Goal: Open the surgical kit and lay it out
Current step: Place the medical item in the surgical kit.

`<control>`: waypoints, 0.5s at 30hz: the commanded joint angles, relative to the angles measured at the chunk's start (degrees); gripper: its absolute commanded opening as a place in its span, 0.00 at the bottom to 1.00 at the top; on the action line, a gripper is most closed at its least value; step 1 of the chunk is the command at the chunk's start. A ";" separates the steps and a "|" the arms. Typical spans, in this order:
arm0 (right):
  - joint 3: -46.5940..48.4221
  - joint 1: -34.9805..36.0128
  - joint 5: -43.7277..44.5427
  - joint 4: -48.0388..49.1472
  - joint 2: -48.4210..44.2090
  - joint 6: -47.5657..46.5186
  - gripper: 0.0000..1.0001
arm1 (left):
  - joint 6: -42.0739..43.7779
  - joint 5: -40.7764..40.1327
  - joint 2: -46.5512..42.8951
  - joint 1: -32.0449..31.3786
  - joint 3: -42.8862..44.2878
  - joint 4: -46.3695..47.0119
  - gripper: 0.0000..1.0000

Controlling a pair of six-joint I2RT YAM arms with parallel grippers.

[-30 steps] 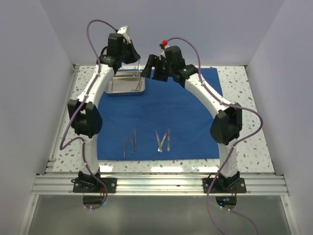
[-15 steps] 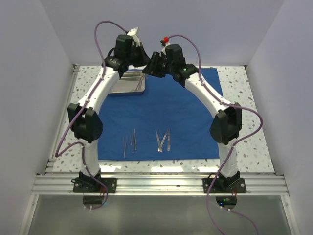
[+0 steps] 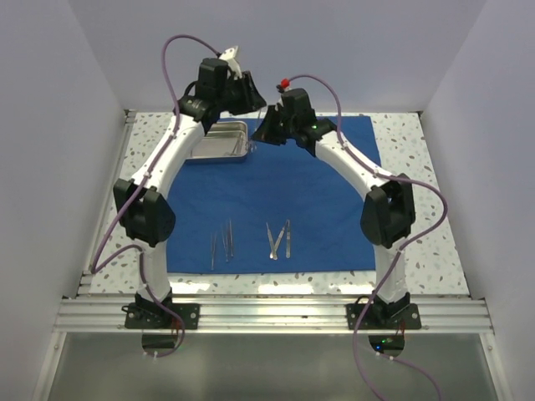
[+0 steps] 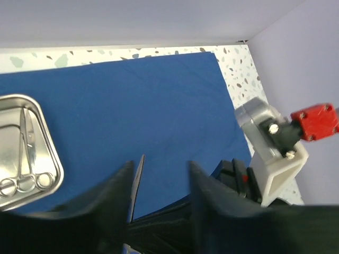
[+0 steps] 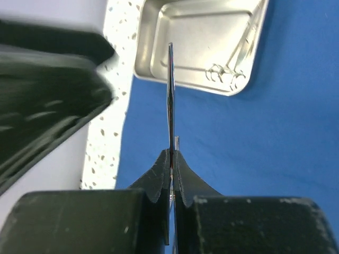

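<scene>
Ok, going left to right. Off to the left of the left gripper [image 4: 159, 168], and lower down, the steel tray [image 4: 10, 151] is sitting on the royal-blue cloth wrap [image 4: 132, 100]. It's a shiny rectangle with rounded corners and a rolled rim. A couple of ring-handled instruments [image 4: 26, 182] are lying inside it against one wall.

The left gripper is hanging up in the air with its chunky black fingers [image 4: 116, 196] spread apart, not gripping anything. A thin steel sliver [image 4: 137, 180] is poking up in that gap, close to one finger. We're not able to tell if it's touching.

Just right of it, the right gripper [image 5: 170, 156] is squeezing its fingers tight on a flat steel instrument [image 5: 170, 95]. We're only seeing it edge-on, so we can't say if it's tweezers or scissors. It's sticking straight out past the fingertips toward the tray. A red cap [image 4: 315, 119] on a white plastic bracket [image 4: 273, 156] is riding on that wrist.

Under both grippers the cloth wrap is lying flat and smooth as one big square. Well back from the grippers, near the cloth's edge by the arm bases, a handful of thin steel tools [image 3: 274, 241] are lying in a loose row.
</scene>
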 commanded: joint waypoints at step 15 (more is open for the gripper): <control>-33.13 -3.19 8.25 -29.68 -37.97 -15.11 0.00 | 6.31 -7.17 -0.92 3.09 -0.90 -0.95 0.91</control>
